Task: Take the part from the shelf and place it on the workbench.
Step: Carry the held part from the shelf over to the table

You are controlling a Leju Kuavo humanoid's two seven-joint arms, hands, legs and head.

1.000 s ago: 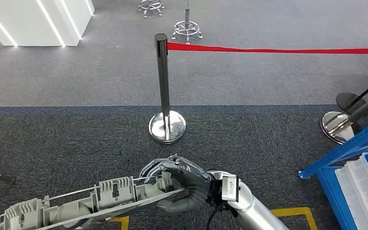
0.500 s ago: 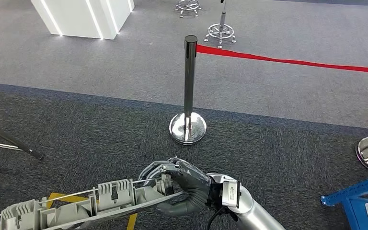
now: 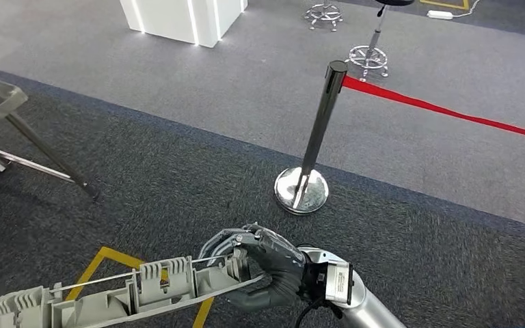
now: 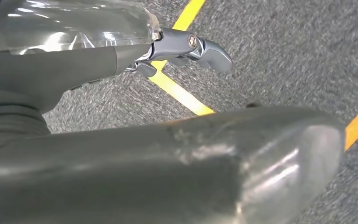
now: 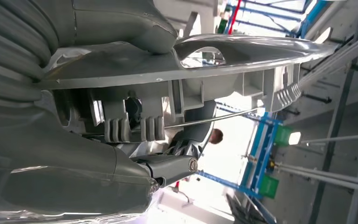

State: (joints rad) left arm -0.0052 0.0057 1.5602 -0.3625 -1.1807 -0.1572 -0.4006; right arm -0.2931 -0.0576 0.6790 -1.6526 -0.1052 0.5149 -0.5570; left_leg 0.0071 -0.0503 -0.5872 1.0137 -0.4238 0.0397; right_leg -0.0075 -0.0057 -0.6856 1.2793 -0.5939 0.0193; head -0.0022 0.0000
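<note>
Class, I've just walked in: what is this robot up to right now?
The right robot hand grips one end of a long grey ribbed part, carrying it above dark carpet with yellow floor tape. A chrome post with a red belt stands ahead. A workbench corner is in sight at the left, but the part is not yet placed.
</note>
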